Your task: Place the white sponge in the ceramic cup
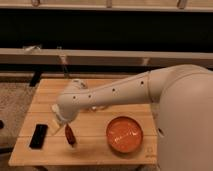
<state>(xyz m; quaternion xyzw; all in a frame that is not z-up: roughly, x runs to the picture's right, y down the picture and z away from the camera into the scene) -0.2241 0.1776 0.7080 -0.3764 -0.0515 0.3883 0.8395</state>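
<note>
White-shelled gripper [60, 119] was well above the left part of the wooden table [95, 150], tucked under the bulky wrist. Honestly I couldn't tell whether it was spread or closed, or whether it had hold of anything, because the wrist covered the business end.

A pale scrap poked out just left of the wrist. I took that for the white sponge [55, 108], lying on the table lower than the gripper, but most of it was hidden, so I couldn't say if they were touching.

Just below the gripper lay a small reddish-brown thing [70, 135], and left of that a flat black object [38, 136]. The ceramic cup [77, 84] only showed as a pale rim peeking over the top of the arm [115, 92], behind it toward the back of the table. The orange bowl [125, 134] sat well off to the right, near the front edge.

My worries from here:

- The reddish thing was so close that a sloppy close could pinch it instead of the sponge, or shove it toward the front edge.
- A flat sponge is easy to skate over, and a shallow grab could flick it off the left side.
- The big one: the cup sat right behind the forearm. Any swing back to reach it could clip the rim and tip it or push it off.
- The sponge looked about as long as the cup's mouth, so a flat drop could leave it bridging the rim.
</note>
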